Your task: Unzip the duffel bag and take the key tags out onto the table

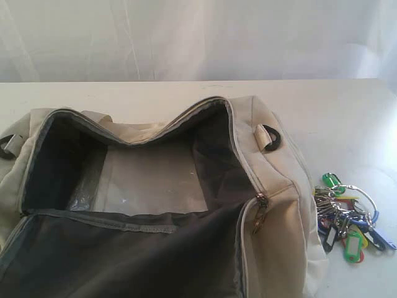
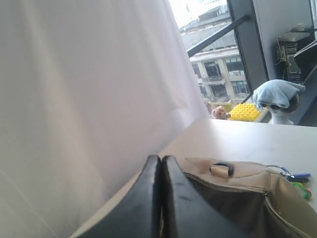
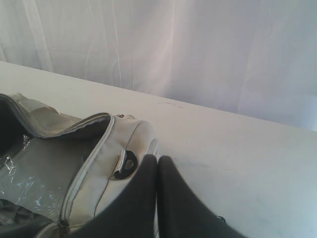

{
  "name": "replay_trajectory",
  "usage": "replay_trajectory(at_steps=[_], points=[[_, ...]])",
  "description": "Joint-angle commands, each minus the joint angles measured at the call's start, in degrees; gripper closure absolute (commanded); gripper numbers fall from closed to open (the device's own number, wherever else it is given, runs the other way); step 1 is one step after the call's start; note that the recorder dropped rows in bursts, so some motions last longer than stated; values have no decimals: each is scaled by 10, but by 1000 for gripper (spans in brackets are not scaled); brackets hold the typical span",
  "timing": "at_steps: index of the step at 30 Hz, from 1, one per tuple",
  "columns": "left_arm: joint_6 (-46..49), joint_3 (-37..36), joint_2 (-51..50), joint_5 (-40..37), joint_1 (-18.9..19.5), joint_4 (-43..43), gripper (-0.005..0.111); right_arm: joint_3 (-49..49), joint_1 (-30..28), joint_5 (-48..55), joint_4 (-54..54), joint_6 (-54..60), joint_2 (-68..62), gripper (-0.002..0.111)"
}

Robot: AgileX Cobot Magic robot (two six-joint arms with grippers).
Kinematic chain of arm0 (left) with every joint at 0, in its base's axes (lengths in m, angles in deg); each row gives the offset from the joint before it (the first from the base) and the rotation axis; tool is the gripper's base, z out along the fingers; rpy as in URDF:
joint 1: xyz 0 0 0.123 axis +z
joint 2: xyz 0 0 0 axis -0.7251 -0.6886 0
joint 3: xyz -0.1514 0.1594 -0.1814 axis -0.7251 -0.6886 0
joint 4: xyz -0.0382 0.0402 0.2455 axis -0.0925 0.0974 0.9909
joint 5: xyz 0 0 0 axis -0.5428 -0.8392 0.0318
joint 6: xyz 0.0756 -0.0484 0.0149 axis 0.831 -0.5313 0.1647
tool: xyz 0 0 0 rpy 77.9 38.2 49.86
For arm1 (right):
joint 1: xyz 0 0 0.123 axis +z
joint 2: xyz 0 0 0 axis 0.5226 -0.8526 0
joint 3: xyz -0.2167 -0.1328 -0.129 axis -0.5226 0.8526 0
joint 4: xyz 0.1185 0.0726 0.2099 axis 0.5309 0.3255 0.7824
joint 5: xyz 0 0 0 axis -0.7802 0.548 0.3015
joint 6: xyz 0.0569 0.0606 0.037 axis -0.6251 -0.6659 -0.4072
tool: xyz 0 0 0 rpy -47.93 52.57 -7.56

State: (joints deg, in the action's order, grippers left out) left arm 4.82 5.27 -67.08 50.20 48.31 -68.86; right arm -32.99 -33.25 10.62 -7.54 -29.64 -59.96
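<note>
Key tags (image 1: 347,218) lie bunched on the white worktop (image 1: 155,96), just beside one end of the cream duffel bag (image 1: 282,167). The bag gapes unzipped, its dark lining and a clear plastic sheet showing inside. The left tool (image 2: 160,159) and the right tool (image 3: 157,159) are both clenched on nothing.

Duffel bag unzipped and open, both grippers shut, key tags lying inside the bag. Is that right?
No. The key tags lie on the table beside the duffel bag, not inside it, as the exterior view shows. The rest holds.
</note>
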Motion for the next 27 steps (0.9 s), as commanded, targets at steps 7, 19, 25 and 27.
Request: replay_trajectory(at_steps=[7,19,25,27], points=[[19,-74,107,5,-5,-9,107,3,-5,-5,-2,0,3,108],[2,-218,103,61,-5,-72,107,3,-5,-5,-2,0,3,108],[-181,-311,122,110,-3,101,107,3,-5,-4,-2,0,3,108],[-272,-346,137,132,-3,177,107,3,-5,-4,-2,0,3,108]])
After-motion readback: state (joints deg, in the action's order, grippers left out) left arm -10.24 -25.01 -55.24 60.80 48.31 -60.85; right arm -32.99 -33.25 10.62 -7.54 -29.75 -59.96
